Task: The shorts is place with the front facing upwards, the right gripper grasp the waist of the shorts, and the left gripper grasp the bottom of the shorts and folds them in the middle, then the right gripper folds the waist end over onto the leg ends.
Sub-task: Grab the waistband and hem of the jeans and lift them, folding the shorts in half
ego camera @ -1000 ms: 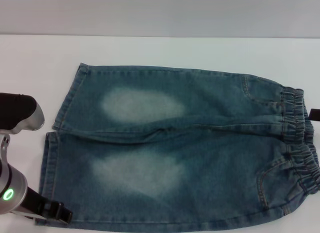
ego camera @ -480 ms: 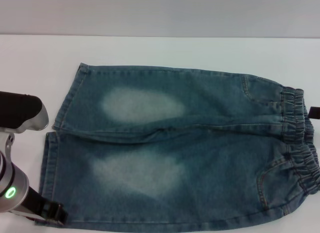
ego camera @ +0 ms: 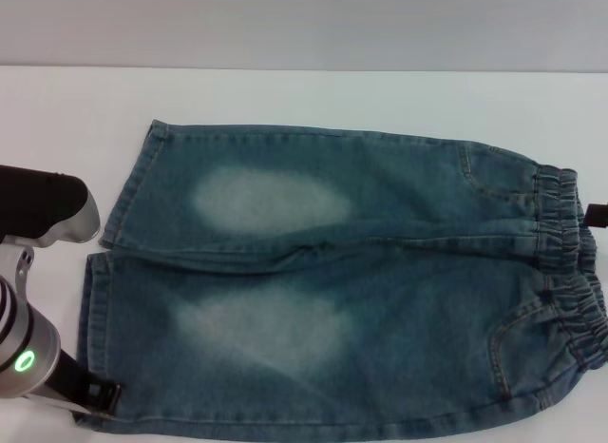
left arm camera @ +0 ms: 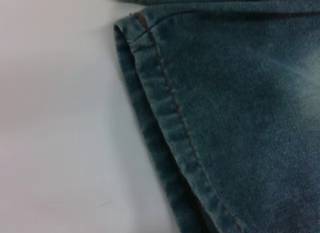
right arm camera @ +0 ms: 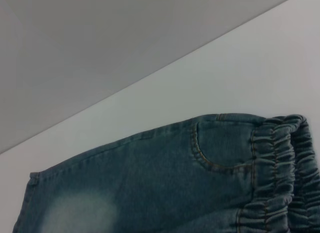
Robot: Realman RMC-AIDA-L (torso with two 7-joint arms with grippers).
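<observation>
The left gripper, its fingers' state impossible to tell, hangs at the table's near-left corner beside the leg ends; the shorts stretch rightward to the waist, where the right gripper barely shows.

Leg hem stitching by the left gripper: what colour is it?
Orange-brown thread on blue denim, running along the leg hem of the shorts; clearest in the left wrist view.

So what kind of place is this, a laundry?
More likely a robot test bench than a laundry: one pair of shorts lies spread on a bare white table against a plain grey wall, with the left gripper at its hem.
</observation>
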